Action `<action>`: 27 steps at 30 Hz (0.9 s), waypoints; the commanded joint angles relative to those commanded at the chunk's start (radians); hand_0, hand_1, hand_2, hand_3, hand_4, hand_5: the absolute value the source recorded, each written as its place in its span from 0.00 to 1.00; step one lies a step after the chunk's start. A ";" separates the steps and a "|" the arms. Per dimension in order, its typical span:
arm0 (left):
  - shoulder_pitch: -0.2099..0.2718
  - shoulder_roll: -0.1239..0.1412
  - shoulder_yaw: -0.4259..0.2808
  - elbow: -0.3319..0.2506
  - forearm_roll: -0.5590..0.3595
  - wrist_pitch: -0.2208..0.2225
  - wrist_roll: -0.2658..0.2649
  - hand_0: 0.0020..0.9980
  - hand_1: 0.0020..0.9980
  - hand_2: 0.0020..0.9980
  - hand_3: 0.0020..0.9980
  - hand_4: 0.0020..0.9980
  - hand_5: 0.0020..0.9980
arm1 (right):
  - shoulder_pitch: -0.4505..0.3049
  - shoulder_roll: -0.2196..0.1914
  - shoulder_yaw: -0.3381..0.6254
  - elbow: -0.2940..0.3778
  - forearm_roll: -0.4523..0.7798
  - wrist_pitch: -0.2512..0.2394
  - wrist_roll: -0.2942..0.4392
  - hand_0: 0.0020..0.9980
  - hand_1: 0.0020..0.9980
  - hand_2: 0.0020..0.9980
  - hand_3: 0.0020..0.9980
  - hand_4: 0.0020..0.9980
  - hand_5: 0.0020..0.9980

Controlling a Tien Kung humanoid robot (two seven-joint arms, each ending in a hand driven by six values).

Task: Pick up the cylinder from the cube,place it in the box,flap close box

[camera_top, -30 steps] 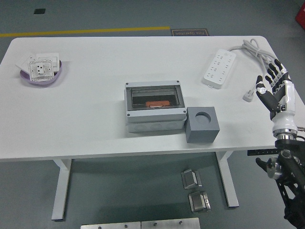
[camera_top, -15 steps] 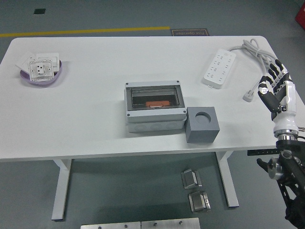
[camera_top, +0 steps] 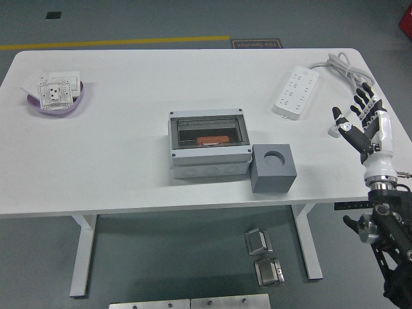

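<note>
A grey cube (camera_top: 273,168) with an empty round hole in its top stands right of centre on the white table (camera_top: 129,161). Touching its left side is the grey box (camera_top: 209,145), its clear lid down, with an orange cylinder (camera_top: 214,139) showing inside. My right hand (camera_top: 360,119) hovers over the table's right edge, well right of the cube, fingers spread and holding nothing. The left arm is out of view.
A white power strip (camera_top: 296,92) with its cable (camera_top: 341,67) lies at the back right, its plug (camera_top: 334,131) just left of my hand. A purple bowl (camera_top: 56,103) holding white socket plates sits at the far left.
My right hand has shifted left over the table edge and its fingers have spread wider. The box, cube and cylinder have not moved.
</note>
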 joint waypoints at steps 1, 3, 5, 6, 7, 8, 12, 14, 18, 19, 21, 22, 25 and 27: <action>0.000 0.000 -0.001 0.000 0.001 0.000 0.000 0.62 0.58 0.55 0.59 0.48 0.04 | -0.001 0.001 0.002 0.000 0.003 -0.002 0.004 0.87 0.90 0.90 0.90 0.90 0.22; 0.002 0.000 -0.006 0.000 0.004 -0.001 0.000 0.62 0.58 0.55 0.59 0.48 0.04 | -0.003 0.002 0.005 0.000 0.005 -0.005 0.008 0.87 0.90 0.90 0.90 0.90 0.22; 0.004 -0.002 -0.011 0.000 0.008 -0.001 0.000 0.62 0.58 0.55 0.59 0.48 0.04 | -0.004 0.003 0.010 0.002 0.004 -0.007 0.011 0.87 0.90 0.90 0.90 0.91 0.24; 0.005 -0.002 -0.012 0.000 0.009 -0.001 0.000 0.62 0.58 0.55 0.59 0.48 0.04 | -0.005 0.003 0.012 0.003 0.004 -0.007 0.011 0.87 0.90 0.90 0.90 0.91 0.24; 0.006 -0.003 -0.012 0.000 0.009 -0.001 0.000 0.62 0.58 0.55 0.59 0.48 0.04 | -0.005 0.002 0.014 0.005 0.003 -0.008 0.012 0.87 0.90 0.90 0.90 0.91 0.24; 0.006 -0.003 -0.011 0.000 0.008 -0.001 0.000 0.62 0.58 0.55 0.59 0.48 0.04 | -0.005 0.002 0.015 0.006 0.003 -0.008 0.013 0.87 0.90 0.90 0.90 0.91 0.24; 0.007 -0.003 -0.011 0.000 0.006 0.000 -0.003 0.62 0.58 0.55 0.59 0.48 0.04 | -0.008 -0.002 0.021 0.009 0.002 -0.006 0.014 0.86 0.90 0.90 0.90 0.91 0.24; 0.007 -0.003 -0.015 0.000 0.009 0.000 -0.004 0.62 0.58 0.55 0.59 0.48 0.04 | -0.009 -0.003 0.023 0.009 0.002 -0.004 0.014 0.86 0.90 0.90 0.90 0.91 0.24; 0.007 -0.002 -0.032 0.000 0.026 -0.001 -0.006 0.62 0.58 0.55 0.59 0.49 0.04 | -0.007 -0.004 0.027 0.010 0.001 -0.001 0.013 0.86 0.89 0.90 0.90 0.90 0.24; 0.007 -0.003 -0.035 0.000 0.029 -0.002 -0.006 0.62 0.58 0.55 0.59 0.49 0.04 | -0.006 -0.004 0.029 0.010 0.000 0.000 0.012 0.86 0.89 0.90 0.90 0.90 0.24; 0.007 -0.004 -0.038 0.000 0.033 -0.002 -0.006 0.62 0.58 0.55 0.59 0.49 0.04 | -0.005 -0.005 0.033 0.011 -0.004 0.003 0.009 0.86 0.89 0.90 0.90 0.90 0.24; 0.006 -0.004 -0.038 0.000 0.033 -0.003 -0.006 0.62 0.58 0.55 0.59 0.49 0.04 | -0.004 -0.005 0.034 0.011 -0.005 0.004 0.008 0.86 0.89 0.90 0.90 0.90 0.24; 0.005 -0.003 -0.033 0.000 0.028 -0.002 -0.007 0.62 0.58 0.55 0.59 0.49 0.04 | -0.004 -0.006 0.036 0.011 -0.006 0.004 0.006 0.86 0.89 0.90 0.90 0.92 0.27; 0.004 -0.003 -0.033 0.000 0.027 -0.002 -0.007 0.62 0.58 0.55 0.59 0.49 0.04 | -0.004 -0.006 0.036 0.011 -0.006 0.005 0.006 0.86 0.89 0.90 0.90 0.92 0.27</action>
